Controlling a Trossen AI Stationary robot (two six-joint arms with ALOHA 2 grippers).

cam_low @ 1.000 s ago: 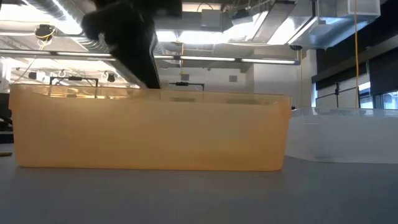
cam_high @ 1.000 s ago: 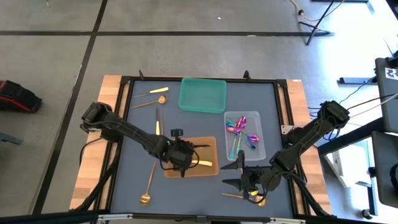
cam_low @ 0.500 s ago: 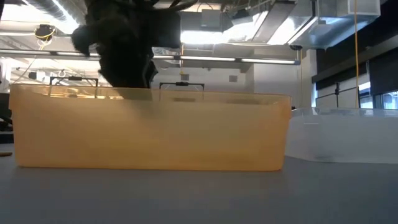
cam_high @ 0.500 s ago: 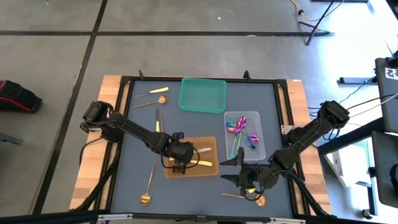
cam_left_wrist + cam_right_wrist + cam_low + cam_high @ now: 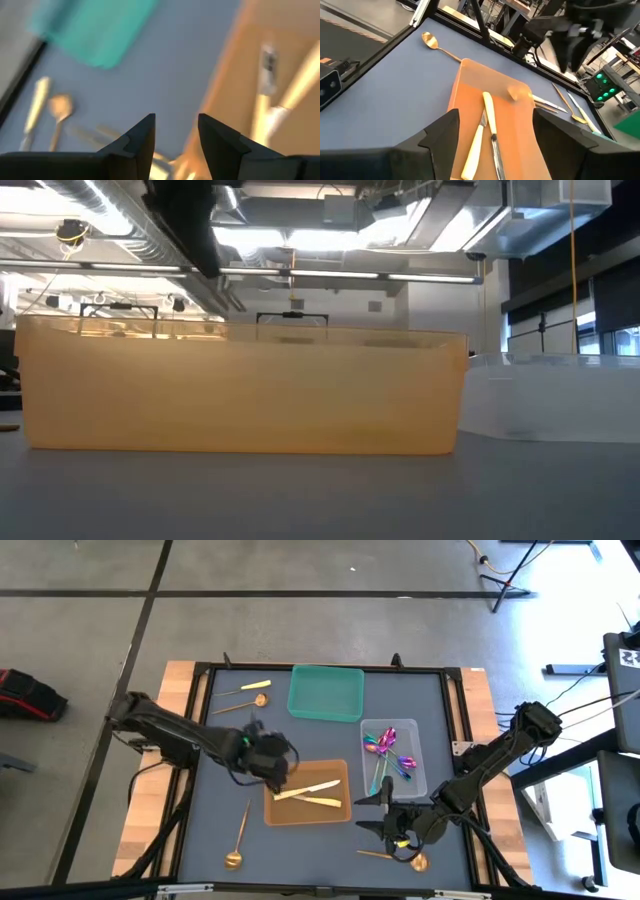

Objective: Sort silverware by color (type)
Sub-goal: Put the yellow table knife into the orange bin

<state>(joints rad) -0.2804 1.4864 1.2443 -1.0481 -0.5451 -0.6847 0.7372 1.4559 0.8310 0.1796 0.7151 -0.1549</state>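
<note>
Left gripper (image 5: 268,762) hangs empty and released beside the orange tray (image 5: 340,811) holding two knives (image 5: 312,794); right gripper (image 5: 385,816) waits, spread wide.

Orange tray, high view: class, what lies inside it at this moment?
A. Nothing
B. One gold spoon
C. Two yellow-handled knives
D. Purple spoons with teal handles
C: the orange tray holds two yellow-handled knives, one crossing above the other; the right wrist view shows them too.

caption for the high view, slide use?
Left gripper open beside the orange tray holding two knives; right gripper waits open.
</note>
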